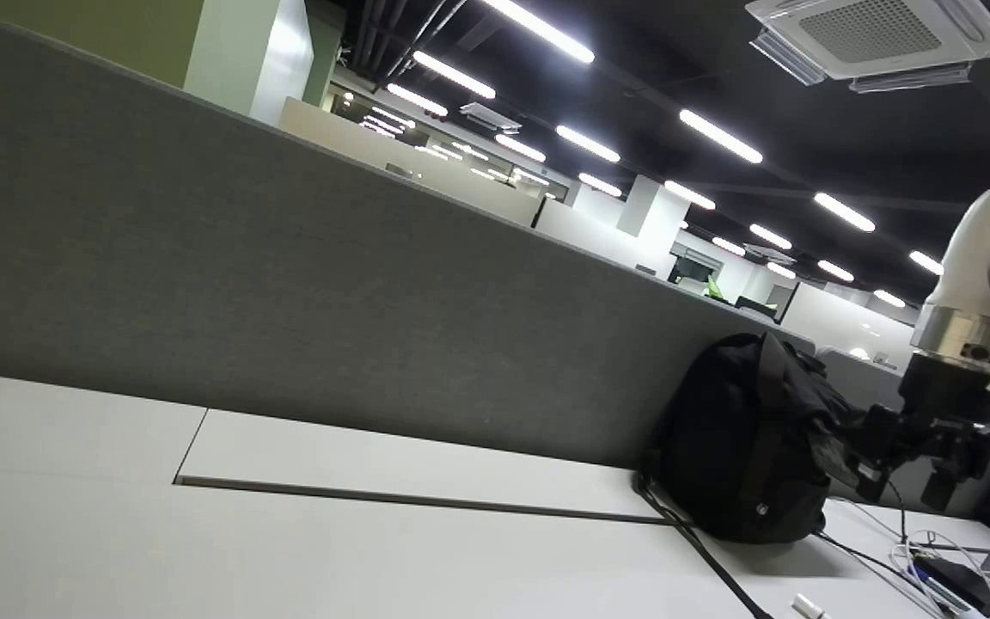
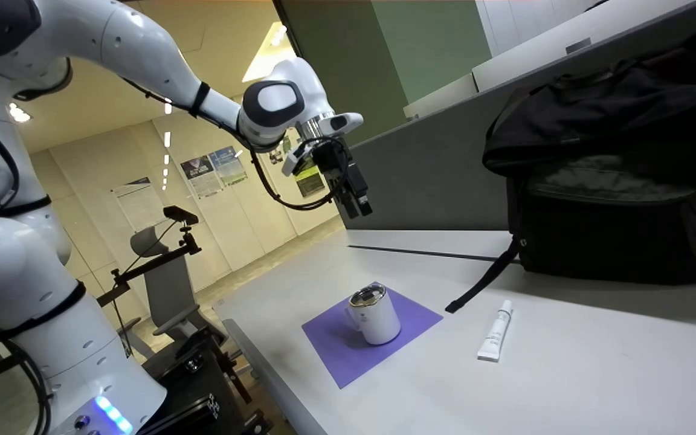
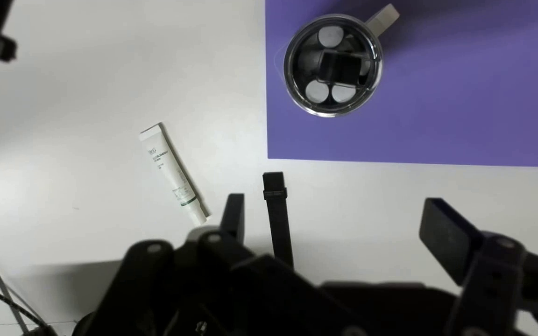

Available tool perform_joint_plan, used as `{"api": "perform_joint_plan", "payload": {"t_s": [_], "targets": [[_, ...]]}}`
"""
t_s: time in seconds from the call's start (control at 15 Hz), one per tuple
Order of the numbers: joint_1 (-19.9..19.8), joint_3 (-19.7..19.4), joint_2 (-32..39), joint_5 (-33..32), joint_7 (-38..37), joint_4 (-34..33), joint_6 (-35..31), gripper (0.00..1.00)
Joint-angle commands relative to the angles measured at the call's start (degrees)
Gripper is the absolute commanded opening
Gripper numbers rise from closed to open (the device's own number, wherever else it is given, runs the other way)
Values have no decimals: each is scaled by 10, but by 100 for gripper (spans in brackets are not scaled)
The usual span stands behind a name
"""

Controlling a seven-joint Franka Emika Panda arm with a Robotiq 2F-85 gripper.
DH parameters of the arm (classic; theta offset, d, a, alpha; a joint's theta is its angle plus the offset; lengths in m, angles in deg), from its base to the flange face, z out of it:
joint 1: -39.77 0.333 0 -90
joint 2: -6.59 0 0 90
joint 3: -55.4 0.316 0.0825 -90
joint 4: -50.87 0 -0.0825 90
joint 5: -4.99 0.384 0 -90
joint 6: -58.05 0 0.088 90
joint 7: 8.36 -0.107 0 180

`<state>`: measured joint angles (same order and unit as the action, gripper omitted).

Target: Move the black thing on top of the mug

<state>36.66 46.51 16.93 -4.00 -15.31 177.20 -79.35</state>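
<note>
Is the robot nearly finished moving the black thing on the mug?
Probably not. Nothing is clearly done: the black thing sits on top of the mug. The open hand holds nothing, away from the mug. What's left, probably: reaching and moving the black thing.

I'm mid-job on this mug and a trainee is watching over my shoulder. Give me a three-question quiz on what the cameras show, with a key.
1. Multiple choice: What is directly under the mug?
A) the white tube
B) the purple sheet
C) the black backpack

2. True or false: In the wrist view, the claw is open.

3. Fill in the blank: In the wrist view, the black piece sits on the mug's see-through ____.

Key:
1. B
2. True
3. lid
</note>
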Motion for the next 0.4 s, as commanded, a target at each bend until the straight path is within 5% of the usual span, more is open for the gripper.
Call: {"api": "perform_joint_plan", "payload": {"t_s": [0.0, 0.33], "targets": [[-10, 8, -20, 8, 13, 18, -7, 100], [-7, 8, -2, -2, 10, 6, 3, 100]]}}
